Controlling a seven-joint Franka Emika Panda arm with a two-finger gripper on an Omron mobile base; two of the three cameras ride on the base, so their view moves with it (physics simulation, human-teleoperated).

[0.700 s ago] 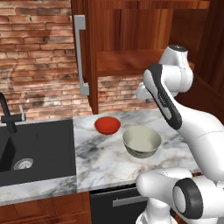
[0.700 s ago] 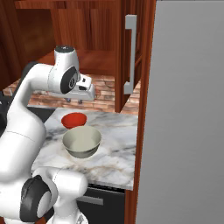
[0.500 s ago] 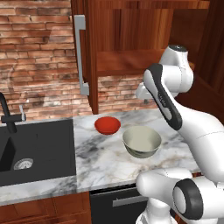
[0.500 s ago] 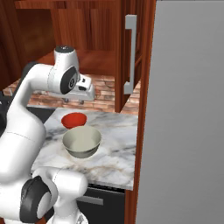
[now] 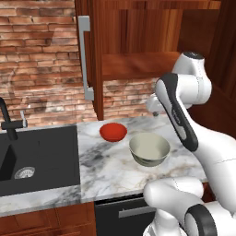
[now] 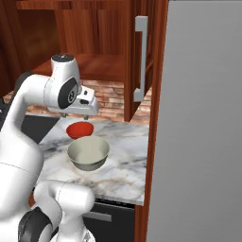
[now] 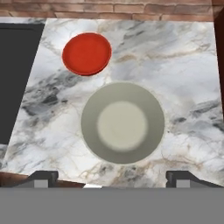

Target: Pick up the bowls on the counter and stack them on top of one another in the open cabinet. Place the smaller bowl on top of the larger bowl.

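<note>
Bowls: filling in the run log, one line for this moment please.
hand: open, above counter | red bowl: on counter | grey-beige bowl: on counter, apart | stacking: not begun

- The robot arm (image 5: 184,115) is shiny white, with fat, round parts like smooth tubes.
- A wide dark grey band runs along one side of the arm.
- The joints are dark grey rings, and one big dark ring sits low near the base (image 5: 203,223).
- A small dark cap sits on the round top part.
- The end effector (image 7: 112,178) has a white, boxy body and two small dark grey finger tips (image 7: 41,178) set wide apart.
</note>
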